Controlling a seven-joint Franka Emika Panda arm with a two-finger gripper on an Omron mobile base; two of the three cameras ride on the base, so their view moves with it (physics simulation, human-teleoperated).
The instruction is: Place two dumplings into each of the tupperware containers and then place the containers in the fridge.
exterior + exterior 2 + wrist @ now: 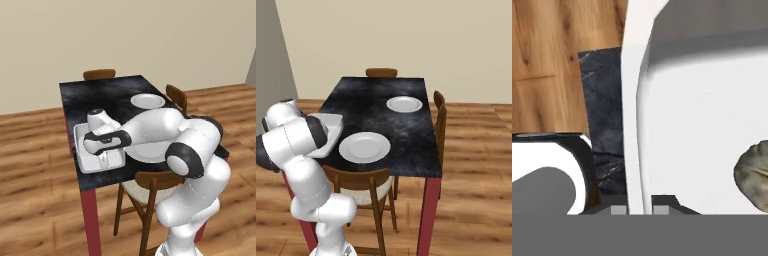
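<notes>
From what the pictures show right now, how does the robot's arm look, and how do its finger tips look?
The arm is built from glossy white, rounded segments joined by dark, nearly black joint rings. The hand is white with a dark band around it. No cables can be seen on it. In the hand view, the gripper has two small dark finger tips, each with a pale grey square pad.

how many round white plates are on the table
2. One plate sits near the front edge by the robot arm; the other plate lies farther back toward the right side of the table. The arm may hide more.
</notes>
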